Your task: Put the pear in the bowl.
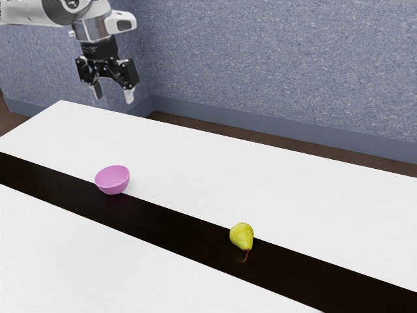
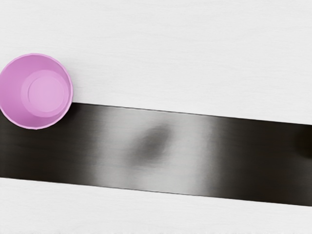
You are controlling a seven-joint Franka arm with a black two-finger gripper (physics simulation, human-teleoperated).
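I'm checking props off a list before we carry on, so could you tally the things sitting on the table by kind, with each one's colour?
Bowl, pink: 1
Pear, yellow-green: 1
Total: 2

Above the glossy black end effector (image 1: 113, 98), with its blocky body and slim fingers (image 1: 129, 95) showing pale grey, the arm (image 1: 29, 14) is wearing smooth white casing, a round grey joint cap (image 1: 71, 3) is breaking up the white, and a silvery wrist section (image 1: 94, 29) is gleaming beside a rounded white housing (image 1: 122, 21).
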